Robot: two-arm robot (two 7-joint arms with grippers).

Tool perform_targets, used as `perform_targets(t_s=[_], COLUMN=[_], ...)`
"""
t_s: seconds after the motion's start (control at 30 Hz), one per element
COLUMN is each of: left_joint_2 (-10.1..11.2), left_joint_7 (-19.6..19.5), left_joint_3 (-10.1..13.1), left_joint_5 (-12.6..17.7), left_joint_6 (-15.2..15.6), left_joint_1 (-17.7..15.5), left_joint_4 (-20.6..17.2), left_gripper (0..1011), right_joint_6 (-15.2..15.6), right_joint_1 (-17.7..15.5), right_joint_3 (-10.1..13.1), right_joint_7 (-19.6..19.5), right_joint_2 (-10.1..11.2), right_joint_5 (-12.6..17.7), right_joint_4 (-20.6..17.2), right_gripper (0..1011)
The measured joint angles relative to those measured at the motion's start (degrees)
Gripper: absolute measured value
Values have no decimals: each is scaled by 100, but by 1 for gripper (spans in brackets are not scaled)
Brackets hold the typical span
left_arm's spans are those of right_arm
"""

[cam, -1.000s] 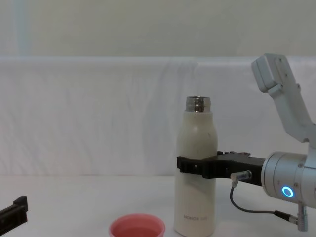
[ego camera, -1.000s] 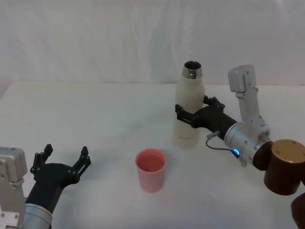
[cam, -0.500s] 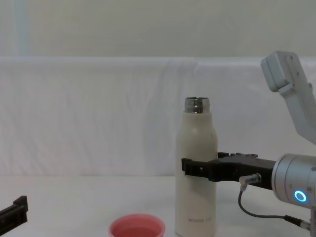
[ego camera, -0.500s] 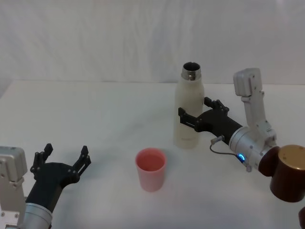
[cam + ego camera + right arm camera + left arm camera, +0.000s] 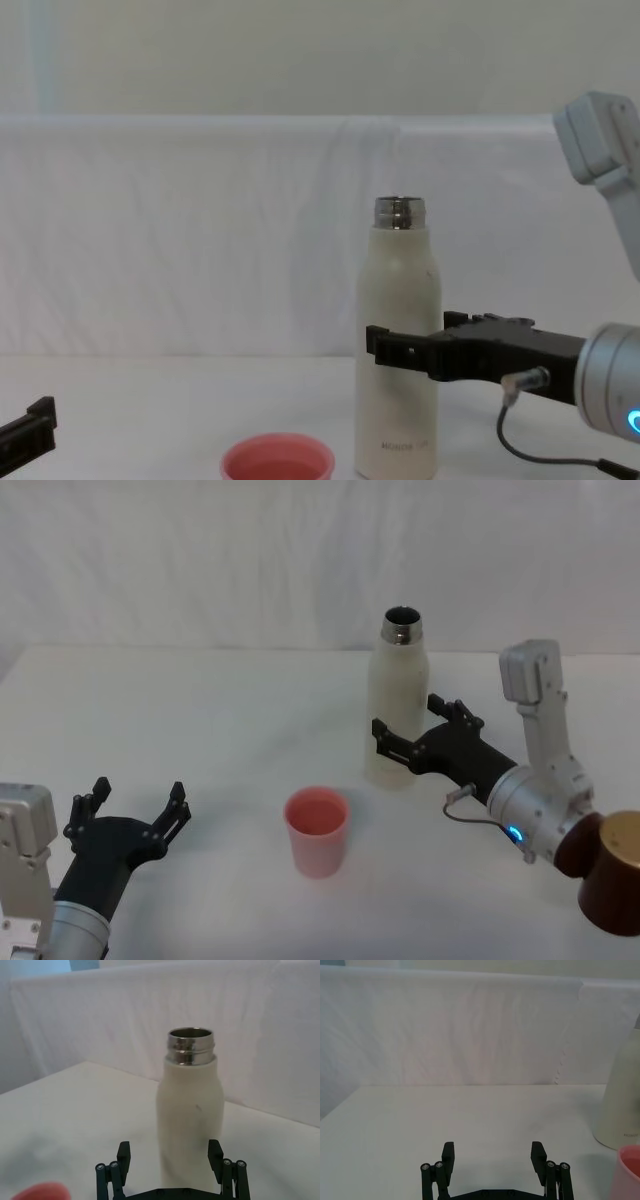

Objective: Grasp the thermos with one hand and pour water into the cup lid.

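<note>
Head view: We see the thermos [image 5: 396,705] standing up near the far right of the table [image 5: 200,730]. Our right hand [image 5: 412,730] has its fingers open short of the thermos, not squeezing. The pink cup lid [image 5: 317,832] sits nearer the front edge. Our left gripper [image 5: 130,815] waits open at the front left corner.
Right wrist view: The thermos [image 5: 190,1110] is cream-white with a shiny open neck.
Chest view: We think the tall thermos [image 5: 398,340] may tip if a finger bumps it.

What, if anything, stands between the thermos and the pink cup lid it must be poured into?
Nothing visible does. In the head view the thermos stands upright behind and slightly right of the cup lid, with bare white table between them. The open right gripper is in front of the thermos; the left gripper sits parked at the near left.
</note>
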Motion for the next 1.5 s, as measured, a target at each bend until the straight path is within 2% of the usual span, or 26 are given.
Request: perform_targets(t_s=[0.2,0.43,0.97,1.5], left_joint_2=[0,0,0,0], left_joint_7=[0,0,0,0], left_joint_3=[0,0,0,0], left_joint_5=[0,0,0,0], left_joint_6=[0,0,0,0], left_joint_1=[0,0,0,0], left_joint_4=[0,0,0,0], left_gripper=[1001,1001,1001,1001], right_joint_6=[-154,-348,-767,-818], right_joint_1=[-335,-621,-801,-812], right_joint_3=[-9,-46,-129,-143], right_joint_7=[-3,10,118,143], right_joint_2=[156,277,209,177], right_joint_5=[1,-42,-79,-62], right_joint_4=[-348,-565,-340,-289], right_gripper=[1000,1000,1000,1000])
